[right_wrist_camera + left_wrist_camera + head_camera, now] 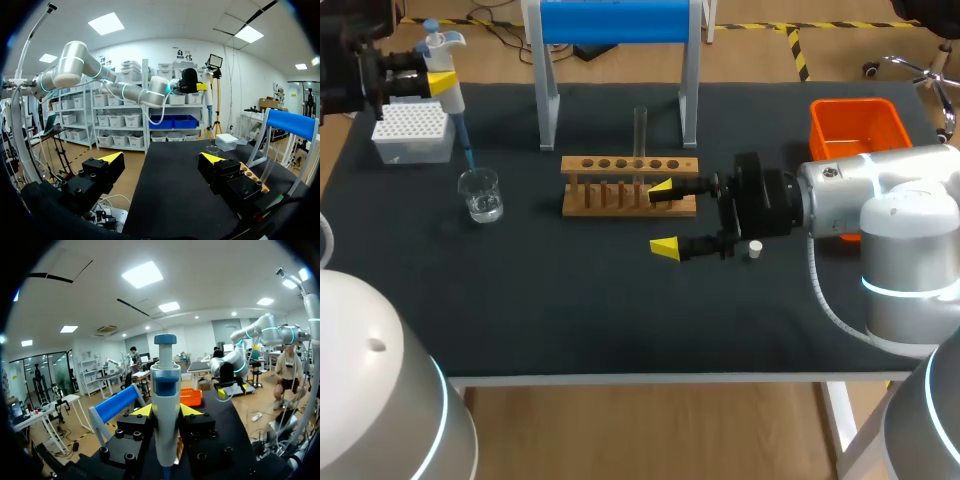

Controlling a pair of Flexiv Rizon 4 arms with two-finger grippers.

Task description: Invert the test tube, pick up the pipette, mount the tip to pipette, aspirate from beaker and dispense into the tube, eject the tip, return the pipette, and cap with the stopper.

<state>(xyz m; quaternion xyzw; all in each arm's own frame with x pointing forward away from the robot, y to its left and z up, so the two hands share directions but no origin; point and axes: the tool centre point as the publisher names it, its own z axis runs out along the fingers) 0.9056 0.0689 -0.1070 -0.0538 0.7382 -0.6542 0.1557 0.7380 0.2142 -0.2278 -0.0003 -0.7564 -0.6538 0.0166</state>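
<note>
My left gripper (432, 82) is shut on the white and blue pipette (448, 70) at the table's far left. The pipette's blue tip (468, 155) points down and ends at the rim of the glass beaker (480, 195), which holds a little clear liquid. In the left wrist view the pipette (165, 405) stands upright between the yellow fingertips (142, 411). A clear test tube (640, 135) stands upright in the wooden rack (630, 185). My right gripper (663, 217) is open beside the rack's front right corner, holding nothing. The small white stopper (755, 249) lies on the mat by that gripper.
A white tip box (412, 133) sits behind the beaker at the far left. A white stand with a blue roll (617, 20) rises behind the rack. An orange bin (855, 130) stands at the far right, behind my right arm.
</note>
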